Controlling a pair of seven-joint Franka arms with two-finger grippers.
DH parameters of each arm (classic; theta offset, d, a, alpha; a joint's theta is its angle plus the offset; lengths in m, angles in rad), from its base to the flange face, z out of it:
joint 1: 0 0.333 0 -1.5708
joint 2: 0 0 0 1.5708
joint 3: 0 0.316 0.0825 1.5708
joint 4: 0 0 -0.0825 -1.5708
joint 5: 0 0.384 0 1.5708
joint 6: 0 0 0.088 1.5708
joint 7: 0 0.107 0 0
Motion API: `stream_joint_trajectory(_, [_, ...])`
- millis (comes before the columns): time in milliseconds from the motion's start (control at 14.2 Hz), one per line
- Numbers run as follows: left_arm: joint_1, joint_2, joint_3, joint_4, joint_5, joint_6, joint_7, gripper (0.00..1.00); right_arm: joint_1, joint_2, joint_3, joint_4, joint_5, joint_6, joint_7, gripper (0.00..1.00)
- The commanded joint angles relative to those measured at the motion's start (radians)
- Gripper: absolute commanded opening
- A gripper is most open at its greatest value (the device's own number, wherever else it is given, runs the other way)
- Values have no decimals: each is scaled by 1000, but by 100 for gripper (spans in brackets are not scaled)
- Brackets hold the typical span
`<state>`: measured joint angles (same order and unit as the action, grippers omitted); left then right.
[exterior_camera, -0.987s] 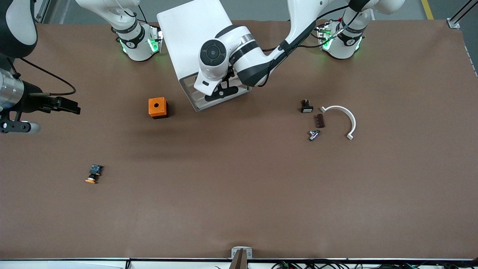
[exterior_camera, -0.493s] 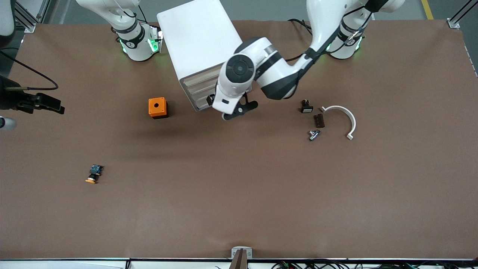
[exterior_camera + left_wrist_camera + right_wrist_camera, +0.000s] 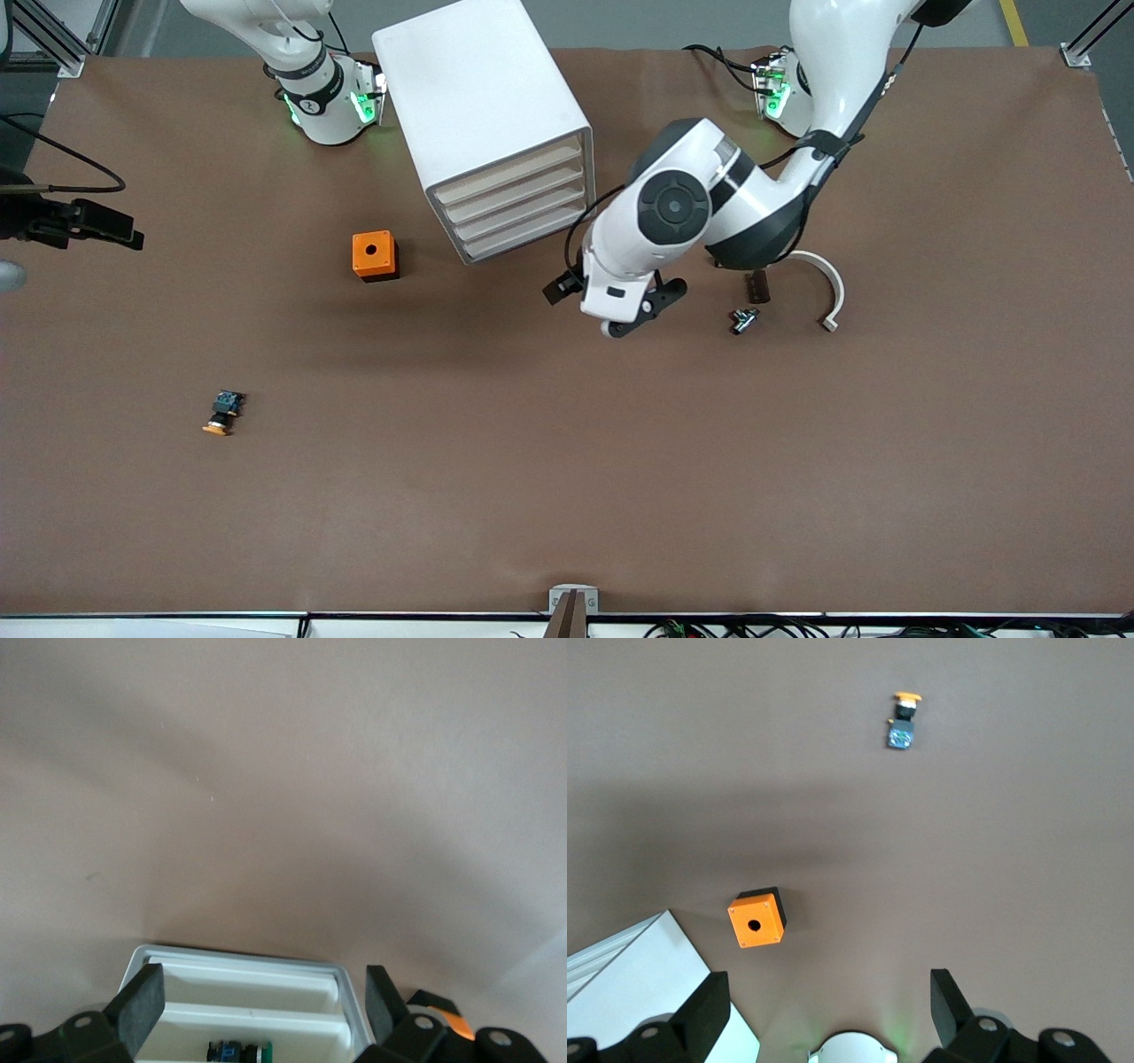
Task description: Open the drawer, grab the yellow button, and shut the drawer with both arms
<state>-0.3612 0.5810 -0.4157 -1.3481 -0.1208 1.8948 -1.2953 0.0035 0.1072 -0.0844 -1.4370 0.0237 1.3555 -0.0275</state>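
Observation:
The white cabinet [image 3: 478,89] stands between the arm bases. Its uppermost drawer [image 3: 512,171] sits flush with the three below it. The button [image 3: 223,413], with orange cap, black body and blue rear, lies on the table toward the right arm's end, nearer the camera than the orange cube [image 3: 374,255]. It also shows in the right wrist view [image 3: 904,722]. My left gripper [image 3: 633,317] is open and empty over the table in front of the cabinet. Its wrist view shows open fingers [image 3: 142,1005] over a white divided drawer [image 3: 239,958] holding a small blue, black and green part [image 3: 239,1051]. My right gripper [image 3: 120,235] is open, over the table's edge.
A brown block [image 3: 757,285], a small metal part [image 3: 744,319] and a white curved piece [image 3: 824,283] lie toward the left arm's end, partly under the left arm. The right wrist view shows the orange cube [image 3: 756,920] and the cabinet's corner [image 3: 647,992].
The uppermost drawer, pulled out one second ago, is now flush. The left gripper has swung away from the cabinet toward the left arm's end. The right gripper has drawn back toward the table's edge.

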Motion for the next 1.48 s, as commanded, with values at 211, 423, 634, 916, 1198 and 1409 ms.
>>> stream_joint_trajectory(211, [73,-47,3,-11,-3,0,7,100,-34,-67,-3,-25,1,-26,-111,100])
stream_joint_trajectory(423, [161,-76,-8,-9,10,-29,135,100,-25,-90,-5,-49,-1,25,-112,100])
stream_joint_trajectory(634, [220,-151,2,-19,59,-182,363,100,1,-182,-9,-175,-21,111,-109,100])
stream_joint_trajectory(916, [316,-228,-5,-32,136,-338,648,100,29,-250,-24,-260,-21,165,-85,100])
stream_joint_trajectory(1198, [436,-305,-6,-86,136,-358,810,100,26,-257,-32,-261,-16,165,-84,100])
stream_joint_trajectory(1409, [458,-354,8,-144,133,-358,908,100,27,-271,-31,-261,-16,162,-84,100])
